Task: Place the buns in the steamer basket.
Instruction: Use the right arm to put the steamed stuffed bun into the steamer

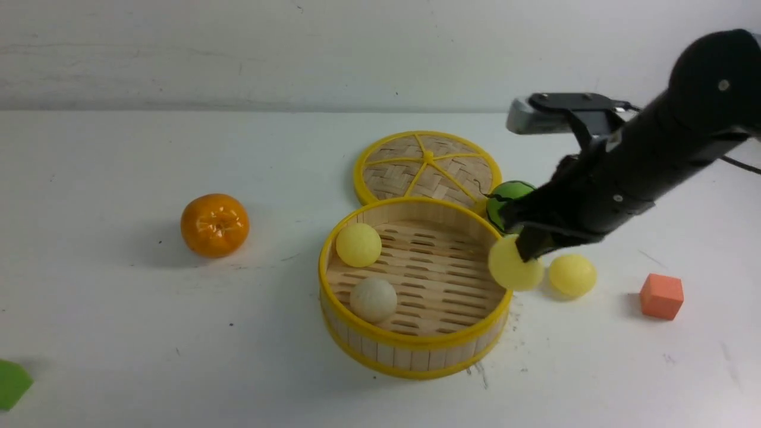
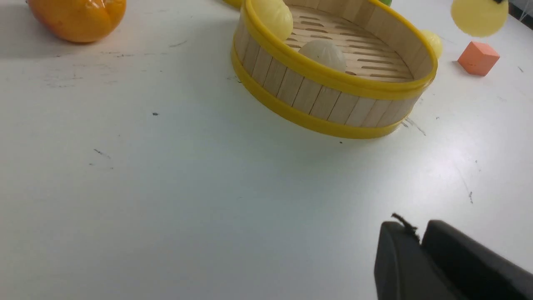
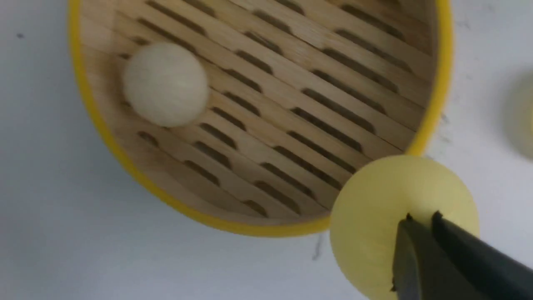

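Held bun (image 1: 508, 270) hangs above the basket's (image 1: 416, 343) right rim, mostly outside it. Right gripper (image 1: 529, 249) is clamped on it. The basket centre lies to that gripper's left, so we expect a short leftward carry. It's round, so no axis matters. Yellow bun (image 1: 358, 244) and off-white bun (image 1: 373, 299) sit inside the basket, last bun (image 1: 572, 274) just right of it. Left gripper (image 2: 420, 246) is closed and empty, well clear on the basket's near side.

Pale yellow buns (image 1: 358, 244), yellow-rimmed steamer basket (image 1: 414, 343), glossy orange fruit (image 1: 214, 225), coral cube (image 1: 662, 296)
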